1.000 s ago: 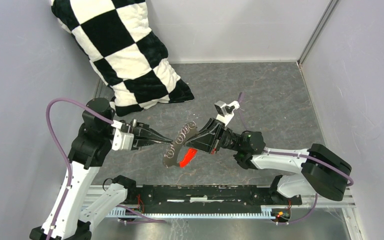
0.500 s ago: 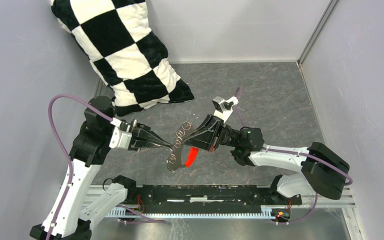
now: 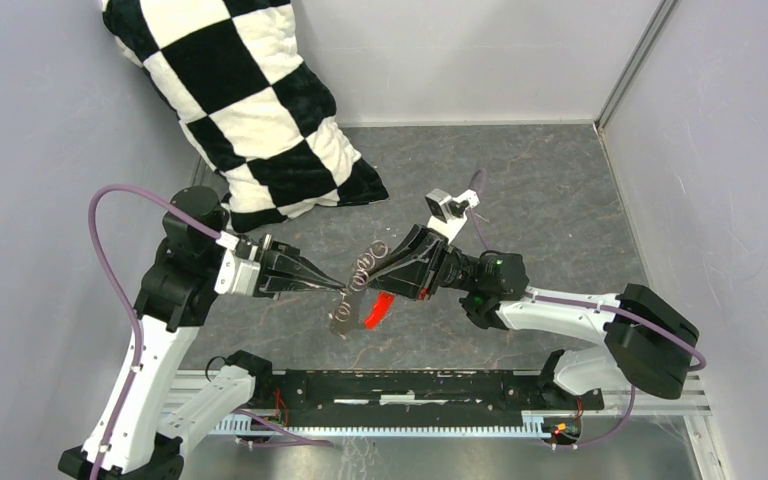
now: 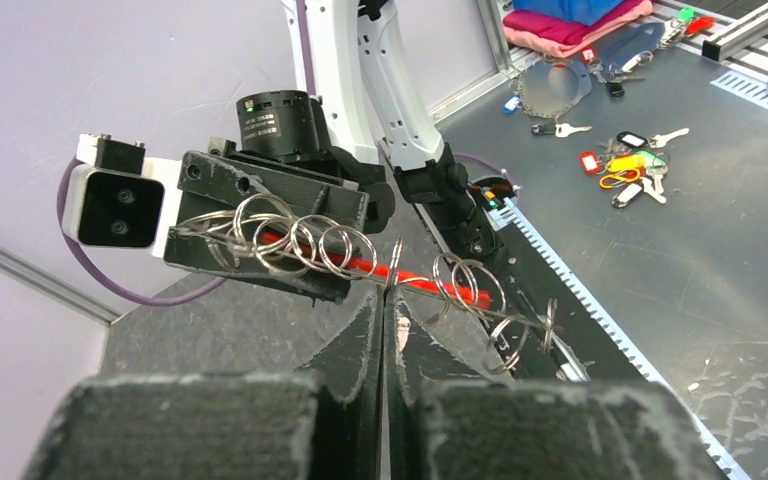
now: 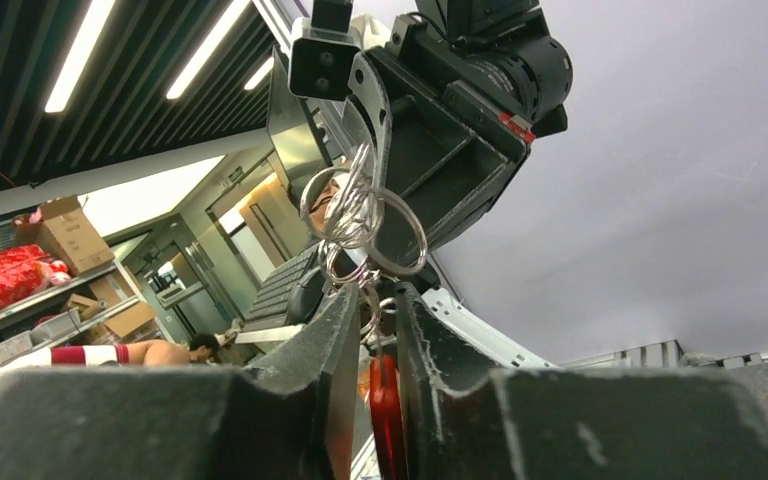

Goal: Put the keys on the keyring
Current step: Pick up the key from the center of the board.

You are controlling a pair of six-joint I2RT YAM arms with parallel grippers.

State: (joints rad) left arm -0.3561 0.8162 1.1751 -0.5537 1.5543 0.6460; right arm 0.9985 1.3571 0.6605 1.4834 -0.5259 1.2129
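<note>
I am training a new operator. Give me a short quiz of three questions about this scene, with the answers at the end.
1. True or false: the keyring lies flat on the table.
2. Which colour has the tag that hangs on the keyring? A blue, B red, C yellow.
3. Fill the gap: the left pincer is ____ on one ring of the chain.

Key
1. False: it is held up in the air between the left pincer and the right pincer.
2. B.
3. Shut.
</note>
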